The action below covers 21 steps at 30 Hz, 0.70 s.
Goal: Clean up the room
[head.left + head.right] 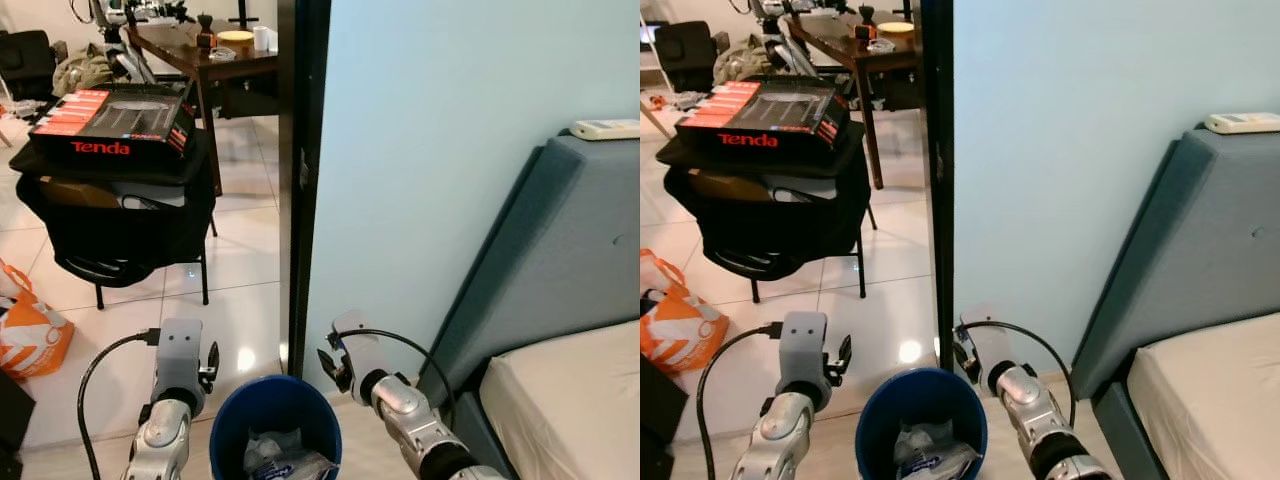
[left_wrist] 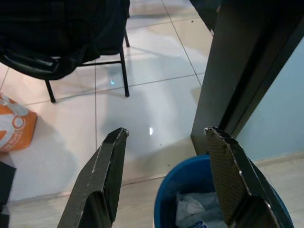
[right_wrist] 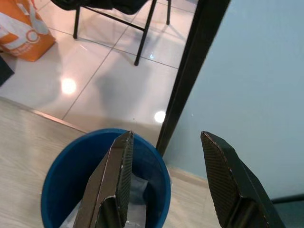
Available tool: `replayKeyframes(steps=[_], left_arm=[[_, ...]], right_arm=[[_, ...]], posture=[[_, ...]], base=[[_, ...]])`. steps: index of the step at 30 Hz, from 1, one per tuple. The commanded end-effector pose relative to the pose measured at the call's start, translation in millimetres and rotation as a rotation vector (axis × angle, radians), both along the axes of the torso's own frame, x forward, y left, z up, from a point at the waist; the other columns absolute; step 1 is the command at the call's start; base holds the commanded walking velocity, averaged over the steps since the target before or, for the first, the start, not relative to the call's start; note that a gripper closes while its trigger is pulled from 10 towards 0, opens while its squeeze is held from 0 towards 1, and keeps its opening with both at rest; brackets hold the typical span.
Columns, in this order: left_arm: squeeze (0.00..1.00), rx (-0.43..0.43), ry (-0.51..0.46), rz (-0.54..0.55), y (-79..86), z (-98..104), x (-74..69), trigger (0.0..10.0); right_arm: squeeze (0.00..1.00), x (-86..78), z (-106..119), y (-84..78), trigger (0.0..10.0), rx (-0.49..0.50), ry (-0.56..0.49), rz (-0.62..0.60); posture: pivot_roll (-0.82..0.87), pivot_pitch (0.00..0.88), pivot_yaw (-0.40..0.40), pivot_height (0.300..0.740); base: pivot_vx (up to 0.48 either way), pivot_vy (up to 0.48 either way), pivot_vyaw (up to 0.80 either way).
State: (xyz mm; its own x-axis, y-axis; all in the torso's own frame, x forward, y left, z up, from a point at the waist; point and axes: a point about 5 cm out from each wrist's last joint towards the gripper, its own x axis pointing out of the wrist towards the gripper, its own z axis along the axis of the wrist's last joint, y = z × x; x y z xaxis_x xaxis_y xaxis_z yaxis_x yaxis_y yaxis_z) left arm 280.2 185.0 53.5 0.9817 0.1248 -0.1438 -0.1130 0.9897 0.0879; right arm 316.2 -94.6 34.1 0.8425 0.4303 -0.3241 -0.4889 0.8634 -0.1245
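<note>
both spread tools above blue bin

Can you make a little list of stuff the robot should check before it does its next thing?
1. Left gripper open and holding nothing: ok.
2. Right gripper open and holding nothing: ok.
3. Blue bin upright between the two arms: ok.
4. Room left in the bin: ok, crumpled wrappers lie low inside.
5. Black door frame close behind the bin, little space to swing: not ok.
6. What to pick up next: cannot tell.
</note>
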Motion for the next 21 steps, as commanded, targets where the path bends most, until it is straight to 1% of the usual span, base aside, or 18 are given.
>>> replayKeyframes(steps=[1, 7, 12, 14, 16, 17, 18, 20, 21], left_arm=[[0.0, 0.005, 0.025, 0.0, 0.6, -4, -4.1, 10.0], [0.0, -0.002, 0.025, -0.004, -2.4, -4, -4.3, 10.0], [0.0, 0.0, 0.032, -0.013, -4.8, -5, -5.7, 10.0], [0.0, -0.027, 0.054, -0.053, -9.4, -9, -8.6, 10.0], [0.0, -0.042, 0.064, -0.064, -11.2, -10, -10.0, 10.0], [0.0, -0.064, 0.087, -0.071, -13.2, -15, -12.0, 10.0], [0.0, -0.064, 0.087, -0.071, -13.2, -15, -12.0, 10.0], [0.0, -0.07, 0.12, -0.063, -14.0, -25, -16.5, 10.0], [0.0, -0.078, 0.145, -0.058, -13.7, -31, -19.5, 10.0]], right_arm=[[0.0, -2.0, -3, -1.5, 10.0, 0.019, 0.019, -0.009], [0.0, -1.0, -2, -2.1, 10.0, 0.025, 0.013, -0.011], [0.0, -0.7, -1, -1.8, 10.0, 0.03, 0.008, -0.01], [0.0, -1.1, -2, -2.3, 10.0, 0.026, 0.013, -0.019], [0.0, -1.4, -2, -3.0, 10.0, 0.023, 0.009, -0.031], [0.0, -3.0, -7, -5.6, 10.0, -0.001, 0.035, -0.049], [0.0, -3.0, -7, -5.6, 10.0, -0.001, 0.035, -0.049], [0.0, -6.3, -14, -11.0, 10.0, -0.071, 0.045, -0.074], [0.0, -9.0, -17, -9.8, 10.0, -0.086, 0.066, -0.046]], posture=[[0.07, 0.043, -0.056, 0.719], [0.07, 0.049, -0.054, 0.739], [0.07, 0.049, -0.054, 0.74], [0.07, 0.05, -0.05, 0.74], [0.07, 0.052, -0.046, 0.74], [0.07, 0.052, -0.041, 0.74], [0.07, 0.052, -0.041, 0.74], [0.07, 0.052, -0.04, 0.74], [0.07, 0.052, -0.04, 0.74]], base=[[0.0, 0.0, 0.0], [0.0, 0.0, 0.0], [0.0, 0.0, 0.0], [0.0, 0.0, 0.0], [0.0, 0.0, 0.0], [0.0, 0.0, 0.0], [0.0, 0.0, 0.0], [0.0, 0.0, 0.0], [0.0, 0.0, 0.0]])
